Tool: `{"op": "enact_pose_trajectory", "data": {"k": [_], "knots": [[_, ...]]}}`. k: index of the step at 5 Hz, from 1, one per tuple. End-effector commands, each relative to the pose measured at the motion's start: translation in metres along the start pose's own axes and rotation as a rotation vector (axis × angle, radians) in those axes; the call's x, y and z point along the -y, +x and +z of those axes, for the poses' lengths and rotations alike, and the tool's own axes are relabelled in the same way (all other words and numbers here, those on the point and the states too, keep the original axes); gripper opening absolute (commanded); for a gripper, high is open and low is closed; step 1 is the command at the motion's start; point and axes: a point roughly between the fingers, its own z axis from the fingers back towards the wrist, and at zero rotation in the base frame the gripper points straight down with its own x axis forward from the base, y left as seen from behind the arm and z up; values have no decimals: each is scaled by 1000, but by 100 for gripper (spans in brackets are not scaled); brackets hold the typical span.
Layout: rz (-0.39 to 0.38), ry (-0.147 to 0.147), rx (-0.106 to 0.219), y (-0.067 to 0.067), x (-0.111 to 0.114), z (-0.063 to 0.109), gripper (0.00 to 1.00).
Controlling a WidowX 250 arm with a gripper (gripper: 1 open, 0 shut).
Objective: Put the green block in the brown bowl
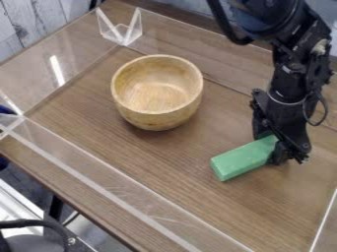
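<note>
1. The brown bowl [157, 91] sits upright on the wooden table [118, 157], a little toward twelve o'clock from the middle of the picture. Its thick rim is round and smooth.

2. The inside of the bowl is in plain view, and only the pale wood grain of its floor and walls shows there.

3. The green block [245, 159] lies flat on the table at about four o'clock from the bowl, well apart from it. It rests outside the bowl, its long axis running from about eight o'clock up toward two o'clock.

4. The black robot arm [293, 59] comes in from the top right corner and reaches down to the two o'clock end of the block.

5. The gripper [285, 148] points straight down at that end of the block. Its dark fingers [267, 126] stand on either side of the block's end. From this angle one cannot tell whether they are pressed against the green faces or still a little apart from them.

6. Low clear plastic walls [66, 148] run along the table's edges, with a clear corner piece [121, 27] at about twelve o'clock from the bowl.
</note>
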Motion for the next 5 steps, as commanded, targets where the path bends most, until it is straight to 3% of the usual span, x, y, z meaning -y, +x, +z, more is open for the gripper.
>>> {"op": "enact_pose_trajectory", "data": {"k": [1, 2, 4, 5], "knots": [[3, 18, -9, 3, -8, 18, 0], [-1, 33, -33, 7, -11, 29, 0], [10, 24, -34, 7, -24, 53, 0], [65, 64, -28, 3, -26, 51, 0]]}}
